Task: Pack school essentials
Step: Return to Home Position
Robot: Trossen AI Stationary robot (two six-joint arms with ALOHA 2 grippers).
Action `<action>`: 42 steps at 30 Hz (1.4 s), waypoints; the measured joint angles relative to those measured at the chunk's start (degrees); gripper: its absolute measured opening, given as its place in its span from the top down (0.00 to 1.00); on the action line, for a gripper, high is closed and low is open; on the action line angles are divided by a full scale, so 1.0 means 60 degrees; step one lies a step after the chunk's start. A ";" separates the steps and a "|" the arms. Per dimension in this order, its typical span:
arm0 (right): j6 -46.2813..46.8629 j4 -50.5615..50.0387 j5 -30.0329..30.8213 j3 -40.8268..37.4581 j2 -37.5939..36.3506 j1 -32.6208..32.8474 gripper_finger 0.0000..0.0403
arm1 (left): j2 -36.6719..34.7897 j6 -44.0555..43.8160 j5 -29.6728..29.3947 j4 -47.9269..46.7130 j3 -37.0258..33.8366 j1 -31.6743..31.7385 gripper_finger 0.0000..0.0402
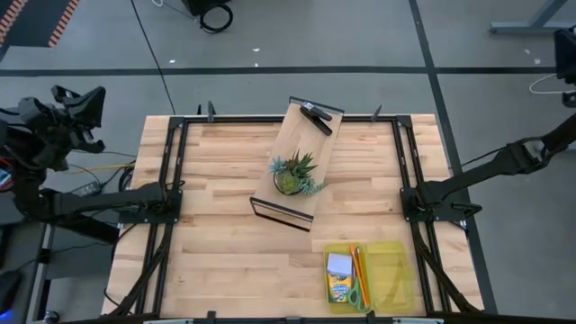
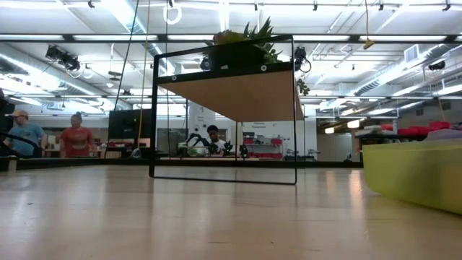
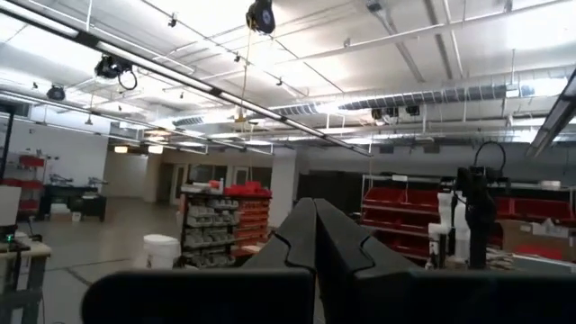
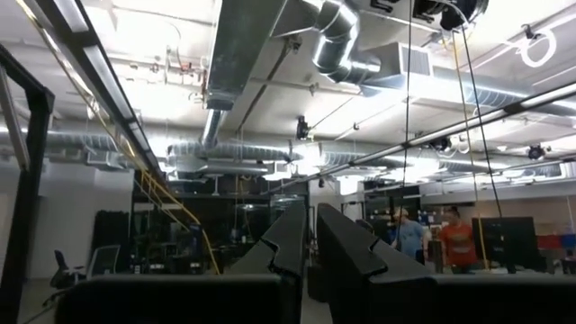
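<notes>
Yellow box sits near right on the table. Crayons, pad, pencils and scissors lie inside. Probably light, thin, flexy plastic with loose contents: pinch a side wall and keep it level. Plant is mid-table. Left gripper is pressed together, right gripper nearly so. Both are empty, out at the sides.

Crayon box, pad, pencils, scissors in supply box; plant on shelf mid-table.
</notes>
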 joint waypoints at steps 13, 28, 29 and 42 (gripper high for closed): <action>0.0441 -0.0828 -0.0279 -0.0096 -0.0818 0.0000 0.91 | -0.1475 -0.0554 -0.0255 0.0575 -0.2000 0.0000 0.99; 0.0653 -0.1115 -0.0320 -0.0424 -0.0797 0.0000 0.91 | -0.2114 -0.1284 -0.0315 0.2306 -0.4533 -0.0007 0.99; 0.0670 -0.1115 -0.0316 -0.0496 -0.0801 0.0000 0.91 | -0.2119 -0.1326 -0.0318 0.2348 -0.4669 -0.0008 0.99; 0.1433 -0.1158 -0.0163 -0.1993 -0.0801 0.0000 0.91 | -0.2183 -0.2139 0.0234 0.3286 -0.5928 -0.0011 0.99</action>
